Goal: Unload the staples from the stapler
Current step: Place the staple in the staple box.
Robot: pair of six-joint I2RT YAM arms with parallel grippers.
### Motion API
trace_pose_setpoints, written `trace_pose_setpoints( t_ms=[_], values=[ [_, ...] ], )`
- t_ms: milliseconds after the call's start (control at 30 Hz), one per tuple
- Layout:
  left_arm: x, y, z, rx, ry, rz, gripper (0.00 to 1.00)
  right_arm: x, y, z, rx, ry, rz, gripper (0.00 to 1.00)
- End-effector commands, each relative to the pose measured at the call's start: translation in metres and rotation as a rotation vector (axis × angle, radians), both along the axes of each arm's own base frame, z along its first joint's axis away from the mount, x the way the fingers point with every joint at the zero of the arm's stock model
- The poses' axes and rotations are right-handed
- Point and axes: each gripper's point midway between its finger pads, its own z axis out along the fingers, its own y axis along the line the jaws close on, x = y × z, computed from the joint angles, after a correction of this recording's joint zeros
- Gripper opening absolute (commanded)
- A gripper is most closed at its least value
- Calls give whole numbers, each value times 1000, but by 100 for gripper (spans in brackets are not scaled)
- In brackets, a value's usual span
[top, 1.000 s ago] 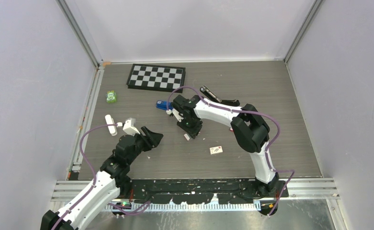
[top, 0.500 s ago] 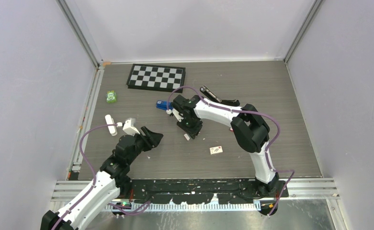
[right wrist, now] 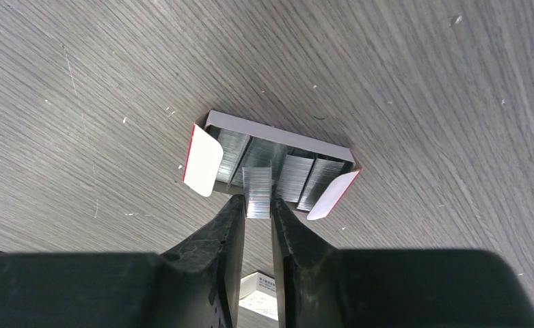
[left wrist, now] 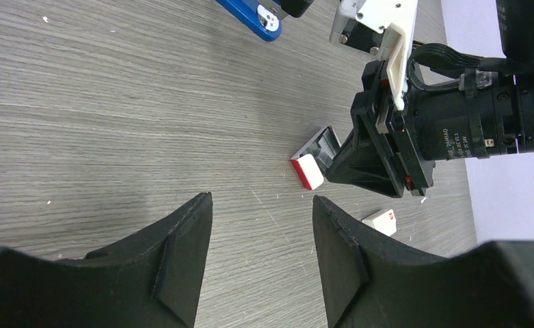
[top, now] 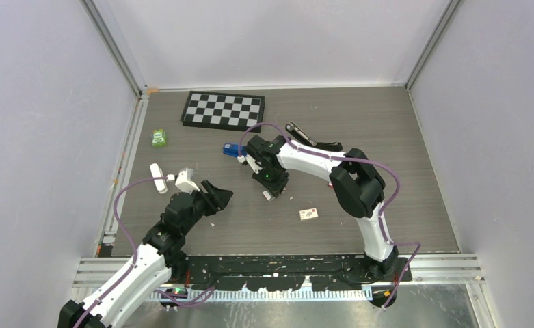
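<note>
Where the open box (right wrist: 277,134) lies on the table (right wrist: 421,68), the right gripper (right wrist: 256,205) pinches one strip of staples (right wrist: 257,186) at its mouth, beside other strips inside. Left gripper (left wrist: 260,201): spread, empty. Step, judged: stowing the unloaded strip. Next: seat flat, release.

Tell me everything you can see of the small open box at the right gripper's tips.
The box is a small, shallow cardboard tray with a grey rim, lying flat on the table. Its two end flaps are folded open and are white with red edges. Silvery ribbed staples lie in rows inside. One strip juts out between the fingers of the right gripper, which look closed on it.
</note>
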Motion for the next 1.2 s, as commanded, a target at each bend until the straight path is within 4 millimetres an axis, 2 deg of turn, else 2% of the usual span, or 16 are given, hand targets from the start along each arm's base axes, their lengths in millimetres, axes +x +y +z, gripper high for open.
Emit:
trace_pose_setpoints(
  t_ms=[0, 1167],
  values=[
    [4, 1, 6, -15, -30, 12, 57, 12, 15, 23, 78, -51, -17, 25],
    [5, 0, 10, -18, -37, 9, 57, 15, 16, 36, 169, -8, -95, 21]
  ],
)
